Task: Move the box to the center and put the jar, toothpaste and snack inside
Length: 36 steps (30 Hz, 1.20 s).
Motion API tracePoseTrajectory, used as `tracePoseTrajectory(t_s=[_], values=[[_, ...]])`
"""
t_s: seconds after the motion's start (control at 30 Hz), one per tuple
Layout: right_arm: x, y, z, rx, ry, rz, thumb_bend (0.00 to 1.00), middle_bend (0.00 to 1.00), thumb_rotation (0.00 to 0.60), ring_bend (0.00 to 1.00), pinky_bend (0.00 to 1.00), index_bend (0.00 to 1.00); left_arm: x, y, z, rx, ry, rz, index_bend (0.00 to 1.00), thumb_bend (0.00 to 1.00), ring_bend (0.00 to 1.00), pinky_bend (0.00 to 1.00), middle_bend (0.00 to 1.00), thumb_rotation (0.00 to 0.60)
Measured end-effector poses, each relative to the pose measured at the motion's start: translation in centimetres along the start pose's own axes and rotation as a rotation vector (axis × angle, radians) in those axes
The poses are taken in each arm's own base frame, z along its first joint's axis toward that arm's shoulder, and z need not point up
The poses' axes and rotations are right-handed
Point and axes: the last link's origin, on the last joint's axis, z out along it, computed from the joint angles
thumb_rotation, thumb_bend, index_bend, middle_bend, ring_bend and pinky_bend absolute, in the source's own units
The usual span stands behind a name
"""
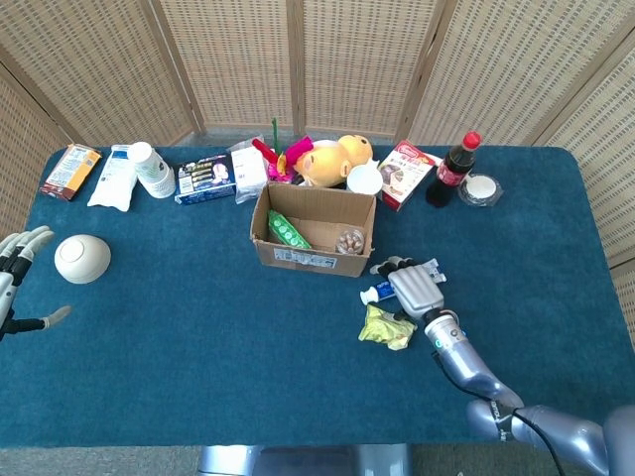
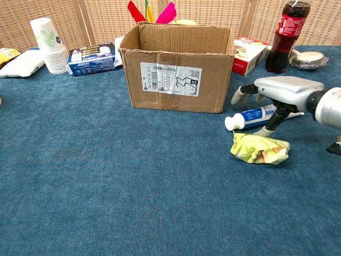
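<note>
Toothpaste tube [image 2: 257, 115] lies under the right hand [image 2: 279, 92], fingers spread, not gripping; thumb touches the snack packet [image 2: 260, 149]. Left hand [image 1: 14, 273] open, fingers apart.

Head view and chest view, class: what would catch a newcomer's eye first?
The open brown cardboard box at the centre of the blue table. Just right of it, the silver right hand hovers over the white-and-blue toothpaste tube, with the crumpled yellow-green snack packet lying in front.
</note>
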Motion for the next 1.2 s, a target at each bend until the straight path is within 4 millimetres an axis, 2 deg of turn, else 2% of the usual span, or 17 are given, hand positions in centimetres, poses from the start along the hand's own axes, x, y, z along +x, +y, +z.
tracePoseTrajectory(t_s=[0.13,0.33,0.53,0.7,0.9,1.0,1.2], values=[[-0.3,-0.6,0.4,0.003,0.002,-0.031,0.32,0.31,0.6,0.21,0.29,0.3,0.0,0.0,0.0,-0.001,0.0,-0.003,0.0,0.24,0.0,0.05,0.0,0.6],[-0.8,-0.5,0.8,0.001,0.011,-0.094,0.37,0.48,0.6,0.4,0.55,0.5,0.1,-0.1,0.0,0.001,0.0,-0.003,0.0,0.24,0.0,0.06,0.0,0.6],[-0.8,0.2,0.8,0.024,0.056,-0.149,0.41,0.56,0.6,0.55,0.68,0.55,0.0,-0.1,0.0,0.0,-0.002,0.0,0.0,0.24,0.0,0.06,0.0,0.6],[-0.5,1.0,0.5,0.031,0.089,-0.152,0.41,0.58,0.6,0.57,0.7,0.57,0.0,-0.1,0.0,0.002,-0.003,0.002,0.0,0.24,0.0,0.06,0.0,0.6],[0.8,2.8,-0.4,0.015,0.127,-0.136,0.41,0.58,0.6,0.57,0.7,0.57,-0.1,0.0,-0.1,-0.001,-0.005,0.004,0.0,0.24,0.0,0.07,0.0,0.6],[1.9,3.9,-1.2,0.005,0.157,-0.132,0.41,0.58,0.6,0.57,0.7,0.57,-0.2,0.0,0.0,-0.001,-0.007,0.005,0.0,0.24,0.0,0.07,0.0,0.6],[5.6,5.8,-3.8,0.007,0.248,-0.126,0.42,0.58,0.6,0.57,0.7,0.57,0.0,-0.1,-0.1,0.001,-0.005,-0.002,0.0,0.24,0.0,0.07,0.0,0.6]])
